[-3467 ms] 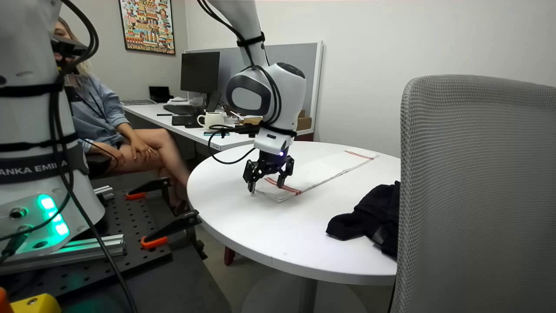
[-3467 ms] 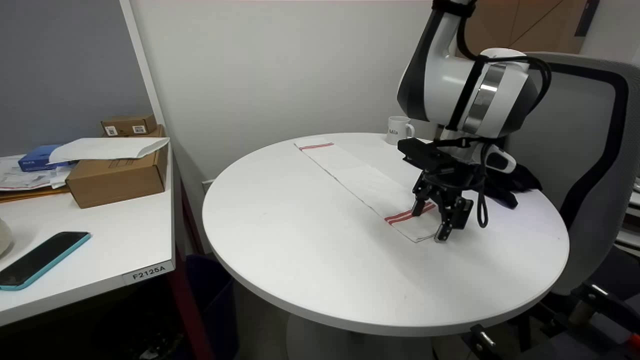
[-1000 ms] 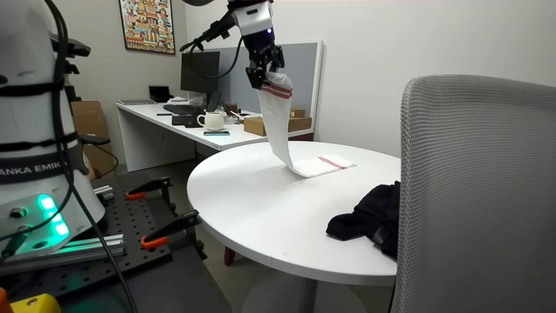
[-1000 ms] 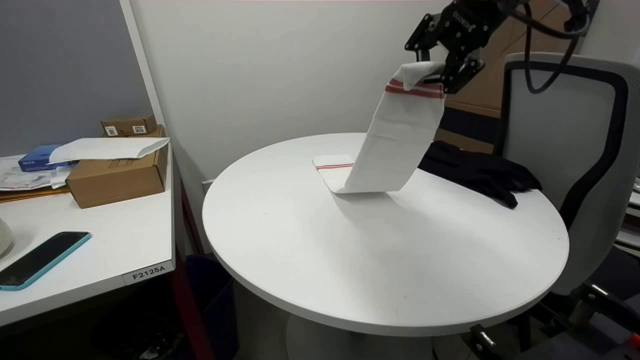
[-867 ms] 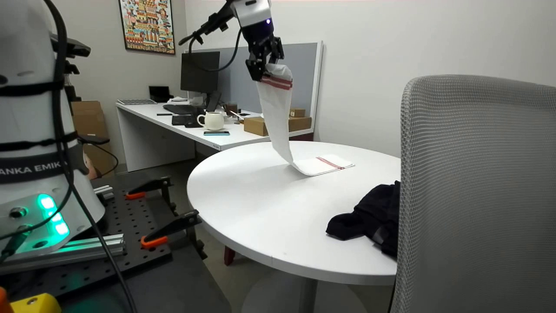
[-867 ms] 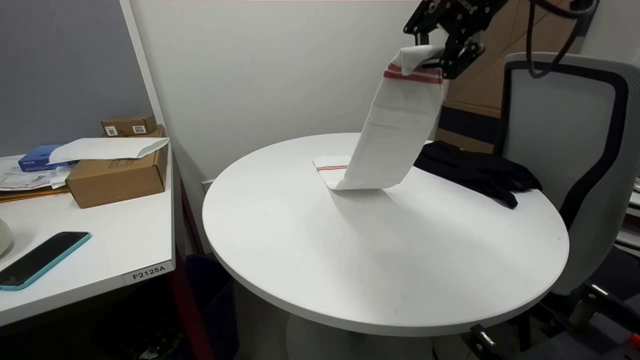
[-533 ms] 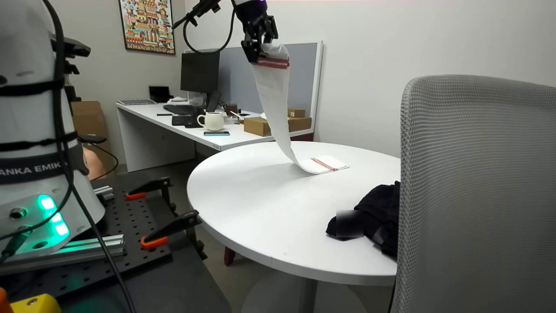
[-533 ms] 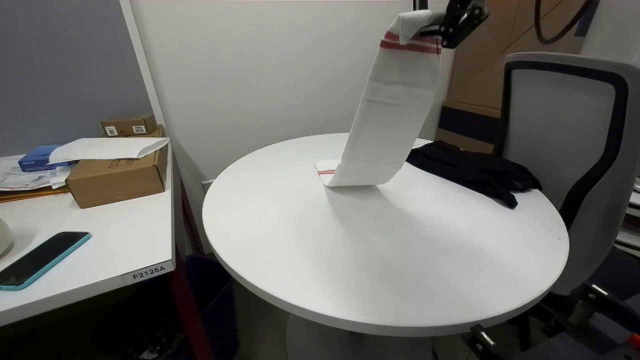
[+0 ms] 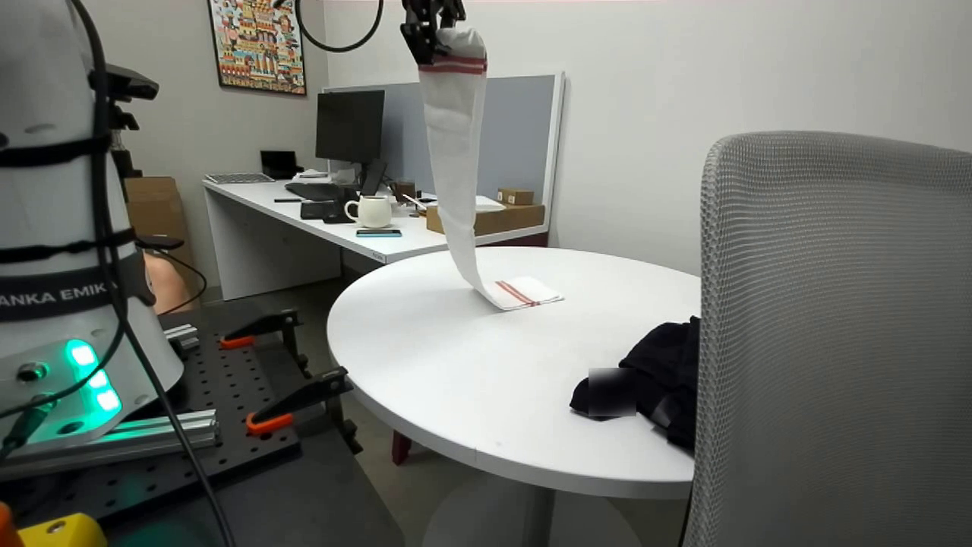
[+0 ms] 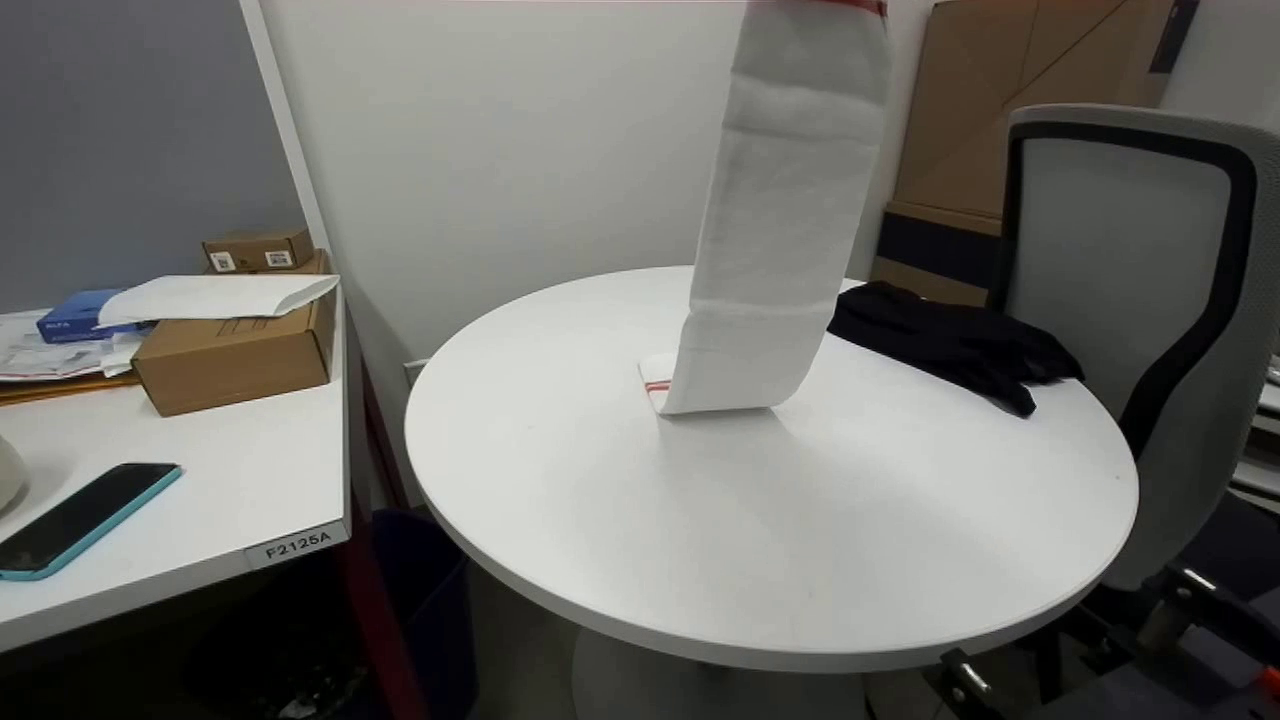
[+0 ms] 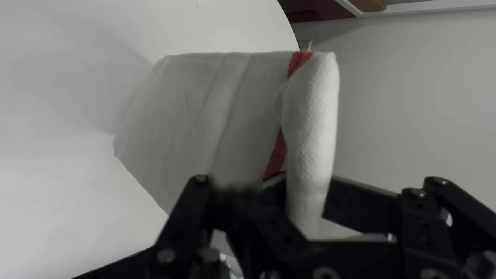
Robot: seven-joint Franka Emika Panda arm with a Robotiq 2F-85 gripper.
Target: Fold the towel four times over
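In an exterior view, the pincer (image 9: 438, 44) is clamped on one end of the red-striped towel (image 9: 454, 137), which hangs to the round tabletop (image 9: 425, 365), its other end lying toward the right; near right, a mesh office chair (image 9: 835, 342) partly hides black cloth (image 9: 668, 349).

In an exterior view, the towel (image 10: 785, 230) stands like a curtain above the round bench (image 10: 640, 530) and bars a straight pass there. There is room to cross over the broad near part. The black cloth heap (image 10: 940, 345) and mesh chair (image 10: 1120, 230) block one edge; a wall (image 10: 520, 150) stands behind another.
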